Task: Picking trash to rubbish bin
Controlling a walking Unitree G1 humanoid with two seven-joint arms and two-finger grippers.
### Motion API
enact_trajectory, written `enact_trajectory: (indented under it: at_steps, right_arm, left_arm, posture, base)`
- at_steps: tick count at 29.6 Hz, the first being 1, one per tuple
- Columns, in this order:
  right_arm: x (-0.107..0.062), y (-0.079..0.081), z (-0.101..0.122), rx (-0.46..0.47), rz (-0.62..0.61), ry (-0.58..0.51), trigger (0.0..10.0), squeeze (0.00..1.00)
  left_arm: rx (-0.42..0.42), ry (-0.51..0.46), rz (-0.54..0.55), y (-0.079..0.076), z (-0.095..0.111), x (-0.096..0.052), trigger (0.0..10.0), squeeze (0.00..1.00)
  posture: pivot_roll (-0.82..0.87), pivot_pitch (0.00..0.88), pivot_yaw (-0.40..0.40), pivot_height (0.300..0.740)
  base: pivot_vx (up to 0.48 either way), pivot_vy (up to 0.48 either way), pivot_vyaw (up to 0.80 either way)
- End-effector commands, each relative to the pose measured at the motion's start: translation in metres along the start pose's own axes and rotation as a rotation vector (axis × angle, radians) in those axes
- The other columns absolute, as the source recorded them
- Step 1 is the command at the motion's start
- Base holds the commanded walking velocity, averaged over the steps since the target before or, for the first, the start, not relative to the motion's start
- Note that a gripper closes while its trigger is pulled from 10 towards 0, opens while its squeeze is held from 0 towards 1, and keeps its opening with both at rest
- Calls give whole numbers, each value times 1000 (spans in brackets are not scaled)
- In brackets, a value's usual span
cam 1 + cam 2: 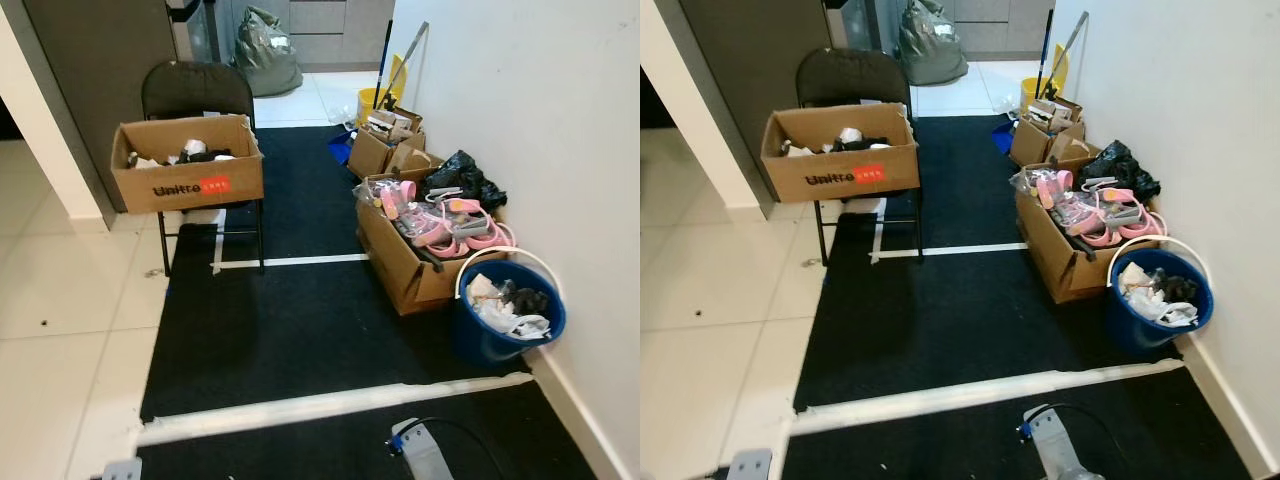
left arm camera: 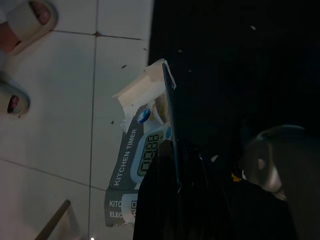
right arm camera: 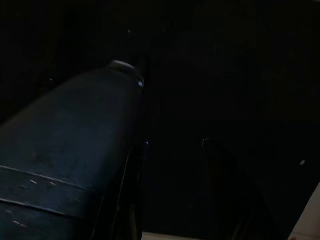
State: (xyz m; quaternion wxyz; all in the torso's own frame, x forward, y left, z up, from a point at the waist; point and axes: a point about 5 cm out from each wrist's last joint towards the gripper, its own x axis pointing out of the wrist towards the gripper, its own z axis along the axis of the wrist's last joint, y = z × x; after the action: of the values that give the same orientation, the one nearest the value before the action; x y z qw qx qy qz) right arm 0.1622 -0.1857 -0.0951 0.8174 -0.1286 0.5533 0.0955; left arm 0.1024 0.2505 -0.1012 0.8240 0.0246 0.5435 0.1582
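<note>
Left gripper (image 2: pixel 176 172) clamped on flattened "KITCHEN TIMER" carton (image 2: pixel 142 152); cardboard box (image 1: pixel 187 163) marked "Unitree" on folding chair (image 1: pixel 196 92); right gripper's state cannot be told.

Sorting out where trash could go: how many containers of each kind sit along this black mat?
Cardboard boxes: 3, on the chair, by the bucket, and farther back.
Blue bucket: 1.
Yellow bucket: 1.
Total: 5.
</note>
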Motion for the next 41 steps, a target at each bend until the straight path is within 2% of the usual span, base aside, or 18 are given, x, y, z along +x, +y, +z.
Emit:
enact_trajectory:
  at_steps: [1,18,23,26,27,28,29,31,32,34,35,37,39,40,41]
  right_arm:
    - [0,4,1,-6,14,-11,10000,0]
    - [1,7,-3,12,14,3,10000,0]
    - [0,6,-4,10,10,0,10000,0]
    - [0,6,-4,13,10,-5,10000,0]
    - [0,5,-3,14,11,-8,10000,0]
    - [0,4,-1,15,11,-14,10000,0]
    - [0,4,0,13,11,-16,10000,0]
    - [0,3,0,7,12,-18,10000,0]
    - [0,3,1,3,13,-21,10000,0]
    - [0,4,3,1,14,-25,10000,0]
    - [0,4,4,-2,16,-28,10000,0]
    - [0,4,5,-1,17,-31,10000,0]
    - [0,4,6,0,17,-35,10000,0]
    - [0,4,6,0,17,-35,10000,0]
    - [0,4,6,-2,16,-36,10000,0]
  left_arm:
    - [-11,-22,30,9,6,1,10000,0]
    - [31,-5,13,6,5,1,10000,0]
    - [15,-19,22,7,6,1,10000,0]
    - [-6,-37,36,9,10,1,10000,0]
    - [-28,-67,58,14,17,1,10000,0]
    - [-55,-162,113,28,43,1,10000,0]
    - [-65,-210,137,35,56,1,10000,0]
    - [-73,-288,165,44,76,-2,10000,0]
    - [-73,-371,190,53,98,-5,10000,0]
    - [-61,-488,212,61,130,-13,10000,0]
    - [-49,-570,223,64,152,-19,10000,0]
    - [-27,-646,232,65,172,-26,10000,0]
    - [0,-796,239,66,207,-43,10000,0]
    - [0,-796,239,66,207,-43,10000,0]
    - [10,-941,220,61,238,-63,10000,0]
  posture:
    - [81,14,27,740]
    - [60,13,47,740]
    - [66,19,38,740]
    - [67,20,38,740]
    - [70,20,36,740]
    - [79,22,31,740]
    - [85,22,28,740]
    - [93,25,25,740]
    - [97,24,22,740]
    - [98,25,22,740]
    - [98,25,22,740]
    - [101,25,21,740]
    - [104,25,20,740]
    - [104,25,20,740]
    - [106,25,18,740]
  base:
    - [428,0,0]
    - [427,0,-47]
    - [428,0,-723]
    - [430,0,0]
    - [431,0,0]
    - [439,0,0]
    - [442,0,0]
    - [446,0,0]
    - [454,0,0]
    - [454,0,0]
    - [454,0,0]
    - [456,0,0]
    - [454,0,0]
    - [454,0,0]
    - [461,0,0]
